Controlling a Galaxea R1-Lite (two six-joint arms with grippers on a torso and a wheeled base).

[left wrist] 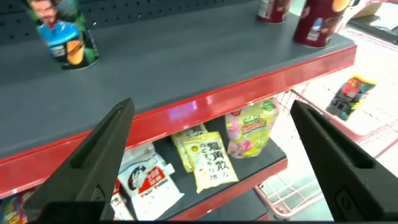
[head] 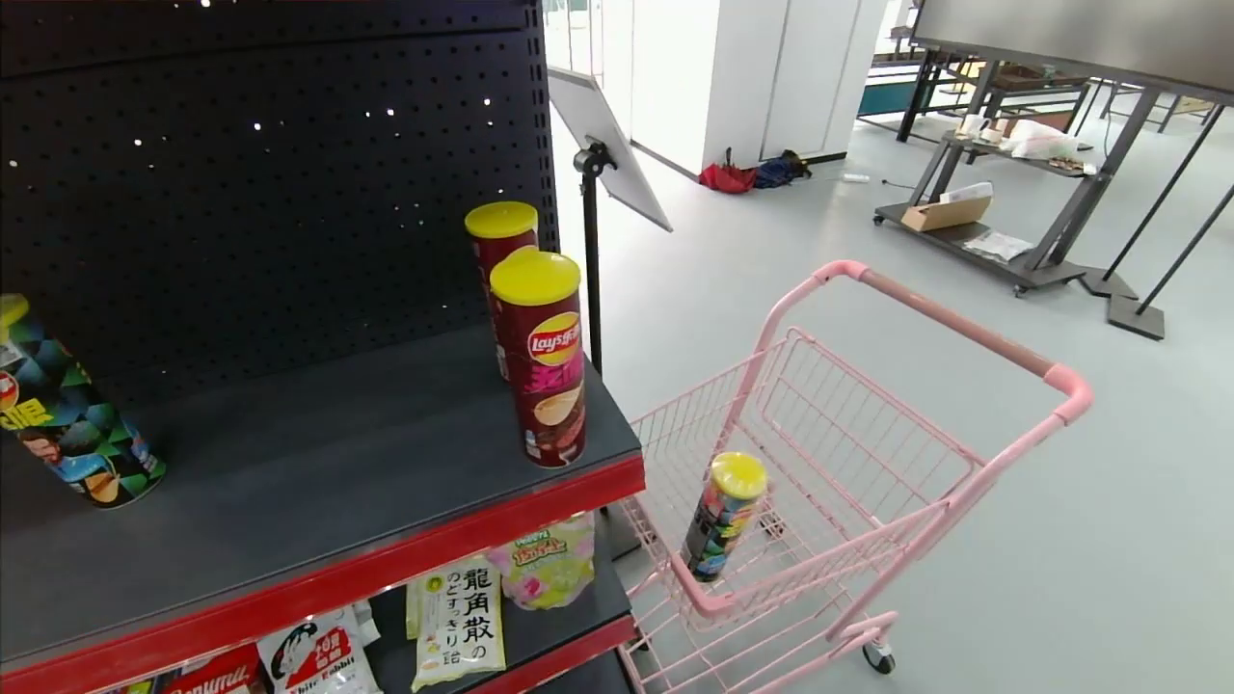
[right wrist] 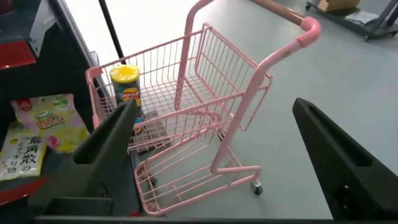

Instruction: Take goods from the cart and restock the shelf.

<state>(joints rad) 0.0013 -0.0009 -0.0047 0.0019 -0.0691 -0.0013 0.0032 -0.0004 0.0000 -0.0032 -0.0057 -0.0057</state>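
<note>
Yellow-lidded chip can (head: 723, 516) stands upright inside pink cart (head: 964, 333), in the corner by the shelf (head: 337, 463). Likely light, stiff but dentable, slick; grab mid-body. Right gripper (right wrist: 212, 106) near cart, spread wide, empty. Left gripper (left wrist: 211, 106) in front of shelf, also wide, empty.

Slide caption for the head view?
One chip can sits in the pink cart beside a shelf holding two red cans and one patterned can.

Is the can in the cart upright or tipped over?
Upright: the can stands on end in the cart, its yellow lid on top.
</note>
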